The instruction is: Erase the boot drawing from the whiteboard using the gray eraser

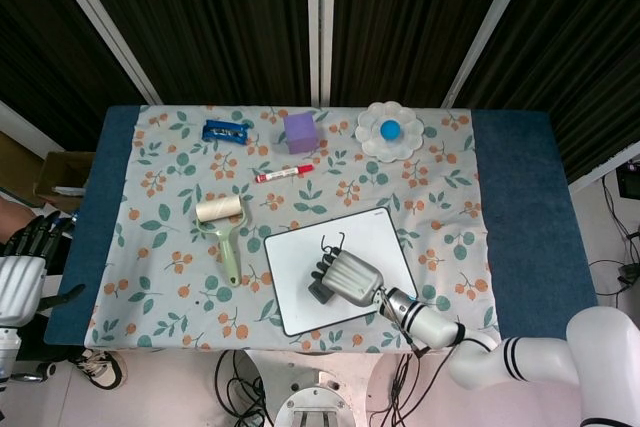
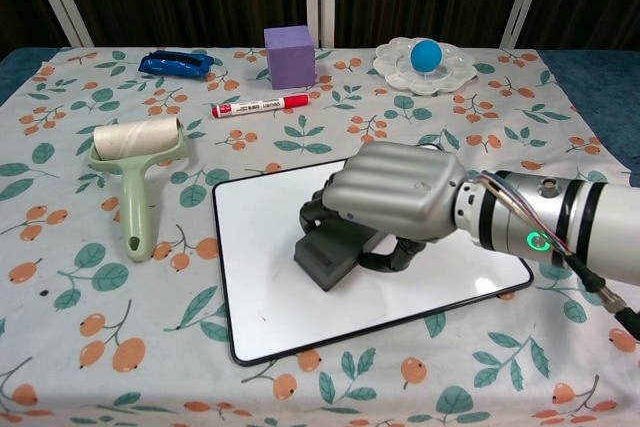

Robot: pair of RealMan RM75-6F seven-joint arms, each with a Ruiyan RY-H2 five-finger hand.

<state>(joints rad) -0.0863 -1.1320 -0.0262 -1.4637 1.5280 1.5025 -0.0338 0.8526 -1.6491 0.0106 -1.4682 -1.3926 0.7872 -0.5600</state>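
Bright even overhead light, soft shadows (faint under hand (image 2: 400,192)); both views sharp.

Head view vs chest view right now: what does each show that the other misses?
Head view only: the left hand off the table's left edge, holding nothing that shows, and remaining drawing strokes on the whiteboard just beyond the right hand.

Chest view, better than head view: the gray eraser seen clearly under the right hand's curled fingers, resting on the board.

Both: lint roller, red marker, purple cube, blue packet, blue ball in the white flower dish.
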